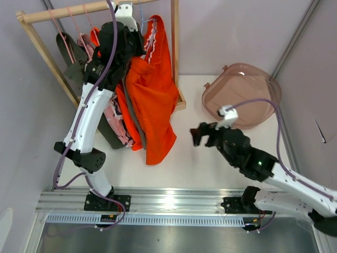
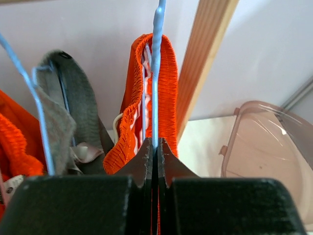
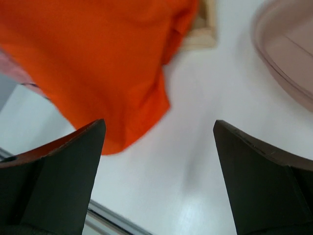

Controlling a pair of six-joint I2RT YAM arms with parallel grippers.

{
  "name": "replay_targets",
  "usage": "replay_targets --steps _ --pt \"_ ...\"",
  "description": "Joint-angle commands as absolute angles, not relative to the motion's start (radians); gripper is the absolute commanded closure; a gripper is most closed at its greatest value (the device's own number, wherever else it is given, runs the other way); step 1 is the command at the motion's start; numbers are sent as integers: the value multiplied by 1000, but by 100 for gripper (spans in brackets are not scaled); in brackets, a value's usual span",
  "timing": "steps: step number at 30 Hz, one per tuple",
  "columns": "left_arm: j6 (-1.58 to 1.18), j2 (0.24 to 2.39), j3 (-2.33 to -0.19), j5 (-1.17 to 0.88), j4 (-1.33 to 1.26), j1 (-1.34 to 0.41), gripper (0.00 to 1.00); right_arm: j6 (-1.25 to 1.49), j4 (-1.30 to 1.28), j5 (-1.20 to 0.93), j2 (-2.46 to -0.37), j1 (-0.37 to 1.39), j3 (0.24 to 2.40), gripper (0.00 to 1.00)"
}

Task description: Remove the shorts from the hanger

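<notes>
Left end effector (image 2: 155,146), as I held it, was clamped on the blue hanger (image 2: 157,58) carrying the orange shorts (image 1: 155,100), which hung at the wooden rack (image 1: 175,47). Right end effector (image 3: 157,127) hovered, fingers apart, over the white surface (image 3: 195,147) beside the shorts' hem.

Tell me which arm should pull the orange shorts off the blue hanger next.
Right, probably. The left gripper is shut on the blue hanger, steadying it. The right gripper is open and free, facing the orange shorts' hanging hem.
</notes>
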State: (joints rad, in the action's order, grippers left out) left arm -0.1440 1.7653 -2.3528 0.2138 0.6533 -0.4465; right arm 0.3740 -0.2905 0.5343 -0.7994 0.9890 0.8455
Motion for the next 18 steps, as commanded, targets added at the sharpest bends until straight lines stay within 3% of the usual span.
replay_targets --steps 1,10,17,18 --pt "-195 1729 -2339 219 586 -472 100 232 -114 576 -1000 1107 1076 1" --pt "-233 1706 -2342 213 635 -488 100 166 -51 612 -1524 1198 1593 1" --pt "-222 1654 -2283 198 635 -488 100 190 -48 615 -1709 1201 1735 1" --pt "-221 1643 -2281 198 638 -488 100 187 -31 632 -1721 1201 1732 7"
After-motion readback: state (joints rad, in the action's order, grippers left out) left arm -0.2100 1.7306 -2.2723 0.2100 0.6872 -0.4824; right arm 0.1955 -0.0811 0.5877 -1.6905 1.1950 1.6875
